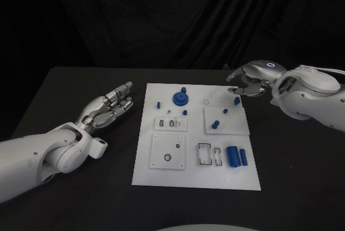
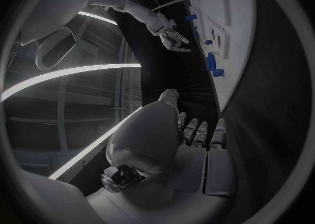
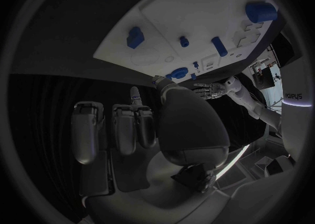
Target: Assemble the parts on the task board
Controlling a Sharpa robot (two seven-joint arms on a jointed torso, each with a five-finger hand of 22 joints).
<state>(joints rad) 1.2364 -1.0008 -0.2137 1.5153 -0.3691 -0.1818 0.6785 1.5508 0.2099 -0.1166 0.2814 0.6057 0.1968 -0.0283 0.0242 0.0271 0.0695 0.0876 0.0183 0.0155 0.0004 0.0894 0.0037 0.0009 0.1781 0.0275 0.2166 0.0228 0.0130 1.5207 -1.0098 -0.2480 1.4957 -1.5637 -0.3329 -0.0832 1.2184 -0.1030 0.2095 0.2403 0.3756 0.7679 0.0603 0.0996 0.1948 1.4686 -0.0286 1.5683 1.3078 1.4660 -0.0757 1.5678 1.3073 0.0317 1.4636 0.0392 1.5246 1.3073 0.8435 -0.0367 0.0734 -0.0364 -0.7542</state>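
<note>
- The black table (image 1: 79,201) carries the white task board (image 1: 194,176), which lies in its middle, long side running near to far.
- The left hand (image 1: 107,107) hovers over the table just left of the board's far half, palm facing inward, fingers straight and apart, holding nothing.
- The right hand (image 1: 248,81) sits at the board's far right corner, fingers curled in toward the thumb. I cannot tell whether anything is pinched between them.
- A blue gear-like disc with a knob (image 1: 180,97) stands at the far middle of the board.
- Two blue cylinders (image 1: 237,155) lie side by side near the board's near right edge, just right of a framed slot (image 1: 209,153).
- A small blue peg (image 1: 216,124) stands tilted on the square plate on the board's right side, with a smaller blue piece (image 1: 225,111) farther back.
- A blue piece (image 1: 237,100) sits at the far right, just near the right hand's fingertips.
</note>
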